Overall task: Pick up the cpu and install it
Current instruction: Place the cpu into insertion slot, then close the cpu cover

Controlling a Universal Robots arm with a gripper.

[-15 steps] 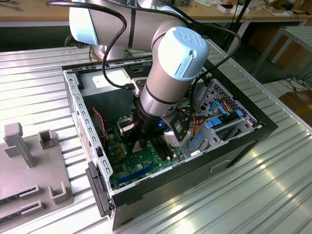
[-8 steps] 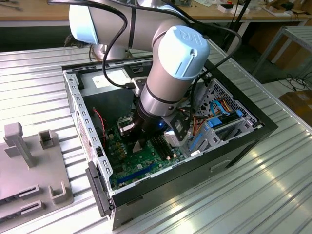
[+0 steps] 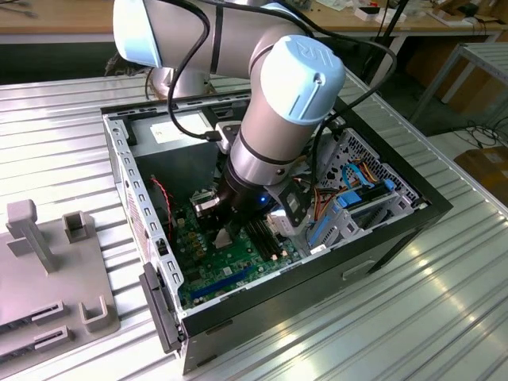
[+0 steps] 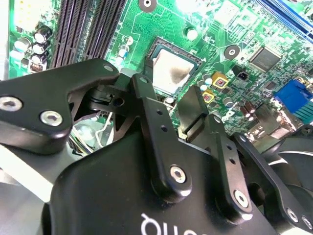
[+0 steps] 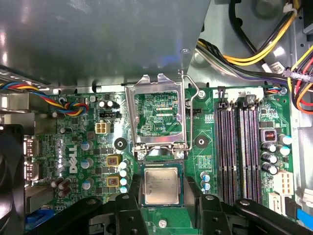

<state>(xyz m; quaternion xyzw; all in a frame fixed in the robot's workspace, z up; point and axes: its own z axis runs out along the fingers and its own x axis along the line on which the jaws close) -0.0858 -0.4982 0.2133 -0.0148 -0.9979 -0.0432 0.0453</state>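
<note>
Ribbed metal table (image 3: 444, 317) holds open case (image 3: 373, 248); wooden bench (image 3: 48, 16) behind; claw (image 4: 165, 89) spread empty over socketed cpu (image 5: 161, 185).

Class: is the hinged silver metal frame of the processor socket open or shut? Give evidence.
Open: in the first wrist view the silver metal frame is flipped back, leaving the silver-grey square cpu uncovered.

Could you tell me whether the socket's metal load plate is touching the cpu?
Apart. In the first wrist view the load plate is swung open, away from the cpu, whose silver top lies uncovered.
</note>
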